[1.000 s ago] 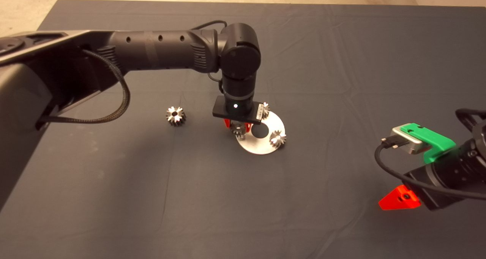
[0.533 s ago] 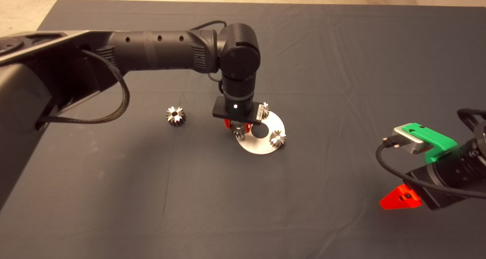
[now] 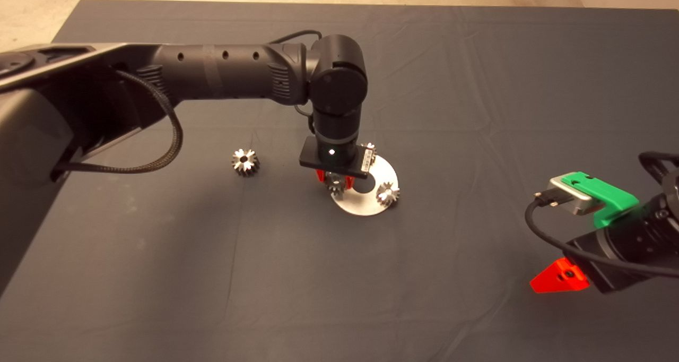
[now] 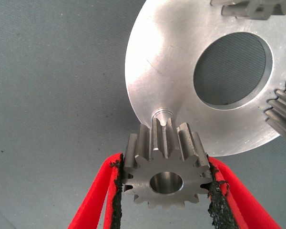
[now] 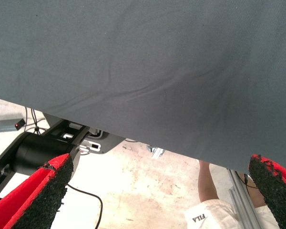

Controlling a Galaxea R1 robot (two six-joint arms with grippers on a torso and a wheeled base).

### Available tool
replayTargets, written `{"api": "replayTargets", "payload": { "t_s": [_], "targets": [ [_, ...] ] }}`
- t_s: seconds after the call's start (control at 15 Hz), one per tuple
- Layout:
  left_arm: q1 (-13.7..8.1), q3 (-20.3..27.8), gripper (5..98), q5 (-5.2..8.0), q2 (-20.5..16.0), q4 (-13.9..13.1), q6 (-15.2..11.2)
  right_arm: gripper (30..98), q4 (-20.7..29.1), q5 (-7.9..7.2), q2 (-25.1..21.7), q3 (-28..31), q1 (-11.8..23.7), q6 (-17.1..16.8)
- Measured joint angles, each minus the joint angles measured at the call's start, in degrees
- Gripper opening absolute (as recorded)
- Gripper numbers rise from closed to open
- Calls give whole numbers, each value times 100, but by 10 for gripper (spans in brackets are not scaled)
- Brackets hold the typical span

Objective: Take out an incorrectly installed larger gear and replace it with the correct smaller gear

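Gripping a gear [image 4: 166, 172], probably the smaller gear, left gripper [image 3: 334, 179] brings it to the bare peg; swap half done.

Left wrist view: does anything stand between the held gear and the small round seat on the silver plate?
Nothing visible. The left gripper holds the gear just beside the bare seat on the plate; the other two gears sit apart at its rim.

Robot lab; dark mat [image 3: 477, 86], concrete floor [image 5: 148, 186]
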Motion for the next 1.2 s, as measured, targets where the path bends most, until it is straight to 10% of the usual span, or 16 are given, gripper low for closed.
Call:
{"api": "replayTargets", "payload": {
  "t_s": [1.2],
  "targets": [
    [91, -94, 378, 5, 119, -6, 17, 977, 0, -2, 0, 2, 0, 0]
  ]
}}
